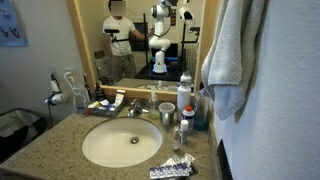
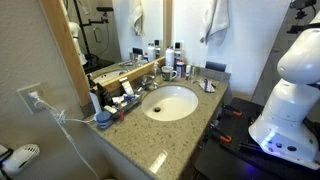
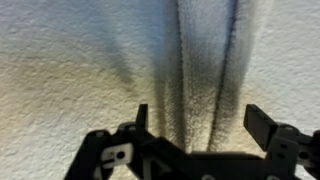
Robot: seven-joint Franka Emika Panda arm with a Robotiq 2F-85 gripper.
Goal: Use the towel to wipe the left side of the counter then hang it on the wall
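- wall [image 3: 60, 50]: white rough stucco. It is seen behind and to both sides of the claw in the wrist view.
- desk [image 1: 50, 150]: speckled granite-look top with an oval sink [image 1: 110, 148] set in it. It is not seen from the wrist and is judged to lie below the claw. Whether it has been wiped cannot be told.
- towel [image 3: 205, 70]: pale terry, hung on the wall straight ahead of the claw. Long vertical folds are lined up with the gap between the fingers. Contact with the claw cannot be told.
- handling: the towel is judged soft, floppy, light and not slippery. It would sag and trail once lifted. A thick fold ridge dead ahead of the claw is judged the best place to pinch. The hanger is not shown in any view.
- claw [image 3: 200, 128]: fingers are spread wide and nothing is pinched.
- bottles [image 1: 184, 98]: stood on the desk end under the towel, so a trailing hem could knock them.
- views: the claw is shown by the wrist view only. The towel's [image 1: 228, 50] full drape and the desk are shown only in both exterior views. The robot body [image 2: 290, 95] is shown directly in an exterior view.
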